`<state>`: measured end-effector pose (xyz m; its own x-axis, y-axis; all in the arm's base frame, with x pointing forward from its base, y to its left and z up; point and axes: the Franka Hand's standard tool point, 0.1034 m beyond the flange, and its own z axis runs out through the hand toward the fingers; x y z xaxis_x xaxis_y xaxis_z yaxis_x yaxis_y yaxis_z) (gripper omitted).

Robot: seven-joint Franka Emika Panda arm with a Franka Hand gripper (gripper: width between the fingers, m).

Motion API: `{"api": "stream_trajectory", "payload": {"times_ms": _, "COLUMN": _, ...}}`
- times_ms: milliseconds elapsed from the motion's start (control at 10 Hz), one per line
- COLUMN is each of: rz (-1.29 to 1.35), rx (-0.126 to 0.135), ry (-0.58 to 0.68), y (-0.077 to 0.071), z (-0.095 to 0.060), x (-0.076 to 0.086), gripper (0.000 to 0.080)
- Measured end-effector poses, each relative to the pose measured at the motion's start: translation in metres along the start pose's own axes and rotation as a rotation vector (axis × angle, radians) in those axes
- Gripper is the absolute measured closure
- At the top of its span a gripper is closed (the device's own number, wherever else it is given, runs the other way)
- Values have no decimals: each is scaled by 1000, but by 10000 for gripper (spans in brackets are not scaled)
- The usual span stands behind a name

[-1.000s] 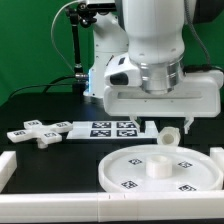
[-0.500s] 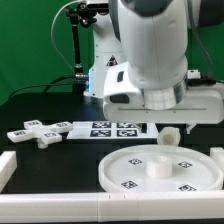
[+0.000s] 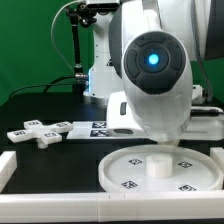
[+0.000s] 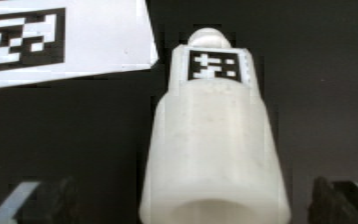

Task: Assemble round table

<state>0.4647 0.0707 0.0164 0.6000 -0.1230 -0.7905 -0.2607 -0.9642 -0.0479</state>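
In the wrist view the white cylinder leg (image 4: 208,150) lies on the black table, with a square tag near its far end. My gripper (image 4: 190,205) is open. Its dark fingertips (image 4: 34,200) stand on either side of the leg's near end, with gaps to it. In the exterior view the arm's wrist (image 3: 152,80) fills the middle and hides the leg and the fingers. The rimmed round disc (image 3: 125,170) lies in front on the table. The cross-shaped base (image 3: 35,132) lies at the exterior view's left.
The marker board (image 3: 98,128) lies behind the disc, partly hidden by the arm; a corner also shows in the wrist view (image 4: 60,45). White border blocks line the exterior view's left (image 3: 5,165) and front (image 3: 50,207).
The arm has swung down and forward over the leg. Its wrist now covers the leg and part of the marker board in the exterior view.
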Motion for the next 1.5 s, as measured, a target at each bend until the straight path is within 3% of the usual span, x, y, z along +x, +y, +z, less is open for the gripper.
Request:
{"api": "stream_trajectory", "payload": {"times_ms": 700, "rz": 1, "rx": -9, "ry": 0, "y": -1, "z": 15, "x": 2, "gripper": 181}}
{"api": "stream_trajectory", "payload": {"times_ms": 800, "rz": 1, "rx": -9, "ry": 0, "y": -1, "z": 15, "x": 2, "gripper": 365}}
{"api": "stream_trajectory", "payload": {"times_ms": 1200, "rz": -2, "rx": -9, "ry": 1, "y": -1, "z": 14, "x": 2, "gripper": 393}}
{"api": "stream_trajectory", "payload": {"times_ms": 1300, "rz": -18, "rx": -9, "ry": -4, "y": 0, "z": 7, "x": -2, "gripper": 393}}
{"api": "stream_trajectory", "payload": {"times_ms": 1500, "rz": -57, "rx": -1, "ry": -11, "y": 4, "z": -24, "x": -21, "gripper": 392}}
